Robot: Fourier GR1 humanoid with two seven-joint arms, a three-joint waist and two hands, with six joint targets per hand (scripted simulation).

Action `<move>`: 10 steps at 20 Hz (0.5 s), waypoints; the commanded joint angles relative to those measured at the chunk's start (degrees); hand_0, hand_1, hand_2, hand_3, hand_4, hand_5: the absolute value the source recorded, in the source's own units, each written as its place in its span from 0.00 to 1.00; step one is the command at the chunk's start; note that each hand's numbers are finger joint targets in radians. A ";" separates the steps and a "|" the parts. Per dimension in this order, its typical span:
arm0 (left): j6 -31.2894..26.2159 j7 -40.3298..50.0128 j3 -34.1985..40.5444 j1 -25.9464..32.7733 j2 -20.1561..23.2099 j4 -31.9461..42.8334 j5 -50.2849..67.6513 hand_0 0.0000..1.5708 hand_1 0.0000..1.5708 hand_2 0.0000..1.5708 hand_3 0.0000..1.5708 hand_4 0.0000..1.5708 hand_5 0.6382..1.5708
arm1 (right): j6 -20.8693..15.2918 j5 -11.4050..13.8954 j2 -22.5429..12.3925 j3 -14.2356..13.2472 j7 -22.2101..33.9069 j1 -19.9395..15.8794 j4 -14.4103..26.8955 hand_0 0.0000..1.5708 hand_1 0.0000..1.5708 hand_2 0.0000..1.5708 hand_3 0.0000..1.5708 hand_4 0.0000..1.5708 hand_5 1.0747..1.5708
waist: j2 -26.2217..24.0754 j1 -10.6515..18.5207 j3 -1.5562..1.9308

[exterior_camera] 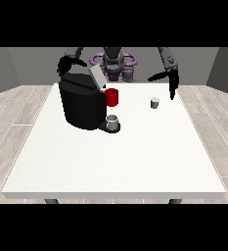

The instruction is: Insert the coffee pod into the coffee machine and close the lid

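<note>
Hand at the view's right (pixel 171 83) hangs fingers spread, nearest the coffee pod (pixel 155 102), which stands upright on the worktop (pixel 135 157) just below-left.

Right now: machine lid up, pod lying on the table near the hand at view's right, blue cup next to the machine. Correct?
One slip: the cup beside the coffee machine is grey, not blue, as the front view shows. The rest holds: the lid is raised and the coffee pod sits on the table near the hand at the view's right.
</note>
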 commanded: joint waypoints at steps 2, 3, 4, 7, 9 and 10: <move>0.81 -1.74 -1.42 -2.92 0.18 5.90 -4.02 0.00 0.00 0.00 0.00 0.00 1.00 | 0.47 -0.52 -1.27 -1.53 -0.89 -1.91 3.86 0.00 0.00 0.00 0.00 0.21 1.00 | 1.76 0.77 0.01; -1.21 -1.40 -0.55 -5.70 3.14 6.05 -3.44 0.00 0.00 0.00 0.00 0.00 1.00 | -1.86 -0.49 -1.37 -2.85 2.91 -8.85 2.87 0.00 0.00 0.00 0.00 0.21 1.00 | 5.02 1.74 -0.01; 1.79 0.30 -2.50 -5.46 -0.10 6.79 -5.62 0.00 0.00 0.00 0.00 0.00 1.00 | -1.95 0.18 -0.47 -2.11 0.17 -6.23 5.03 0.00 0.00 0.00 0.00 0.22 1.00 | 3.55 1.04 0.01; 1.99 -3.88 -4.18 -4.09 0.38 9.57 -9.00 0.00 0.00 0.07 0.00 0.00 1.00 | -0.71 -0.12 -1.63 -2.27 1.18 -4.72 5.42 0.00 0.00 0.00 0.00 0.25 1.00 | 2.39 1.16 0.00; 3.36 -3.03 -6.22 -5.57 -1.87 8.83 -10.67 0.00 0.00 0.24 0.00 0.00 1.00 | -3.17 0.98 -0.37 -2.85 0.12 -6.81 9.33 0.00 0.00 0.00 0.00 0.25 1.00 | 2.79 2.61 0.02; 2.82 -7.16 -4.46 -4.81 0.51 13.04 -10.87 0.00 0.00 0.29 0.00 0.00 1.00 | -3.67 2.34 -0.12 -0.41 4.59 -5.81 5.68 0.00 0.00 0.00 0.00 0.24 1.00 | 2.33 1.89 -0.01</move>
